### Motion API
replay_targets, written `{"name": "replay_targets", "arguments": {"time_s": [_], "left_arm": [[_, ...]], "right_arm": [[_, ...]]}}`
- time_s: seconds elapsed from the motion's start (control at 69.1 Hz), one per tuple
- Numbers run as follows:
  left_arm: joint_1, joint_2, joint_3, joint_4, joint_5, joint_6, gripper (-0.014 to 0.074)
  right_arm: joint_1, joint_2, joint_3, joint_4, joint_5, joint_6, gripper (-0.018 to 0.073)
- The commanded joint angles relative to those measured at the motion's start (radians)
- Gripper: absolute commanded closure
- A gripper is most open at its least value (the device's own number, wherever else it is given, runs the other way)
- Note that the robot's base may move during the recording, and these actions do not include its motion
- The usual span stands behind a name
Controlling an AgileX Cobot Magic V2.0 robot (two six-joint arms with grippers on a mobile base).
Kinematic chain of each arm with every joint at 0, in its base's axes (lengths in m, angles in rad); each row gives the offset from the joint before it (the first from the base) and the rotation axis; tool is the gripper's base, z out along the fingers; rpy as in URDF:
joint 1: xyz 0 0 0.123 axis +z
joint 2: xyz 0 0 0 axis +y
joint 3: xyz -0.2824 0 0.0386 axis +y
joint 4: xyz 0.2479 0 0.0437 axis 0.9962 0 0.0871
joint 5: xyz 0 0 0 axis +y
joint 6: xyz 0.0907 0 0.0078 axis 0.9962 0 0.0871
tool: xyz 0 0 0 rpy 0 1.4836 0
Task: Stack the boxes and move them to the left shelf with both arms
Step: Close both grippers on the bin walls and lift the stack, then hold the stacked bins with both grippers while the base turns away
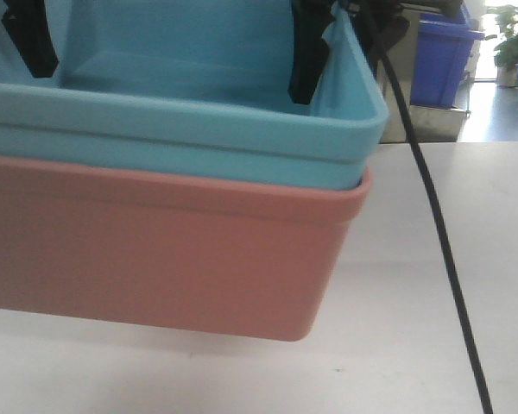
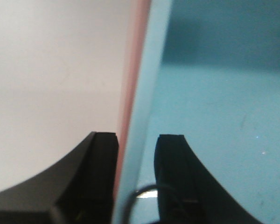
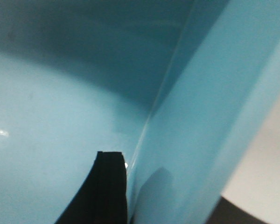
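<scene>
Now, stack: blue bin [image 1: 198,129] nested inside pink bin [image 1: 155,250], rims touching, near left of the white table [image 1: 371,345].
Left gripper [image 2: 136,140]: clamped across the stack's left wall, one finger outside on pink, one inside the blue.
Right gripper [image 3: 170,186]: pinching the blue right wall, one finger inside.
Front view alone: black cable [image 1: 440,241]; dark-blue crate [image 1: 445,56] far right.
Left wrist alone: pink edge between finger and blue wall.
</scene>
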Motion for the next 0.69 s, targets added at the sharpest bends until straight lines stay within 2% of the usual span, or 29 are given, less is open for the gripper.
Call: {"name": "replay_targets", "arguments": {"time_s": [0.0, 0.159, 0.68], "left_arm": [[-0.066, -0.074, -0.041, -0.061, -0.016, 0.028, 0.0598], [-0.106, -0.074, -0.041, -0.001, -0.014, -0.033, 0.0598], [-0.106, -0.072, -0.041, -0.005, 0.014, -0.031, 0.0599]], "right_arm": [[-0.013, -0.04, -0.029, -0.066, -0.158, -0.031, 0.0511], [-0.013, -0.04, -0.029, -0.063, -0.159, -0.034, 0.0511], [-0.014, -0.039, -0.029, -0.064, -0.134, -0.034, 0.0511]]}}
